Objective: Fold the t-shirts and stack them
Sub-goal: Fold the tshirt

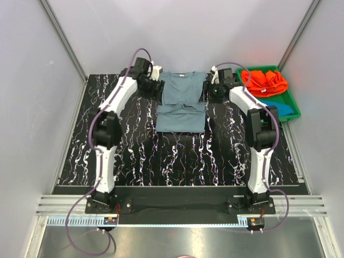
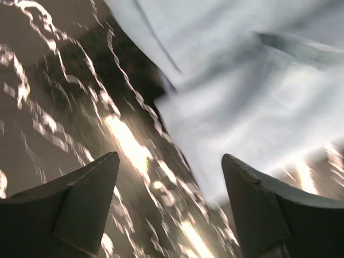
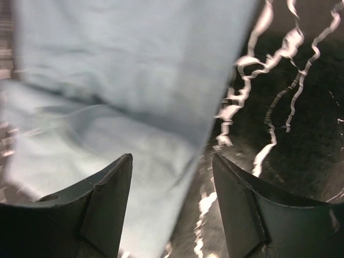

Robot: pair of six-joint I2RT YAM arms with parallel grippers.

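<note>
- Left gripper (image 2: 169, 157) is hanging low over the worktop (image 2: 54, 107), its jaws standing apart and clamping nothing, beside the grey-blue t-shirt (image 2: 258, 80).
- Right gripper (image 3: 172, 157) is doing likewise at the opposite edge of the cloth, jaws apart and empty.
- Seen from above, the grey-blue t-shirt is lying flat at 12 o'clock on the worktop, between the two grippers, with a fold line crossing its middle. It is looking partly folded, not yet a compact bundle.
- At 2 o'clock, the orange t-shirt (image 1: 263, 80) is sitting crumpled in the green tray (image 1: 294, 102), with the teal t-shirt (image 1: 282, 107) lying at the tray's nearer end.
- Judging by this, the task is sitting early: one shirt half done, two waiting, no stack begun.
</note>
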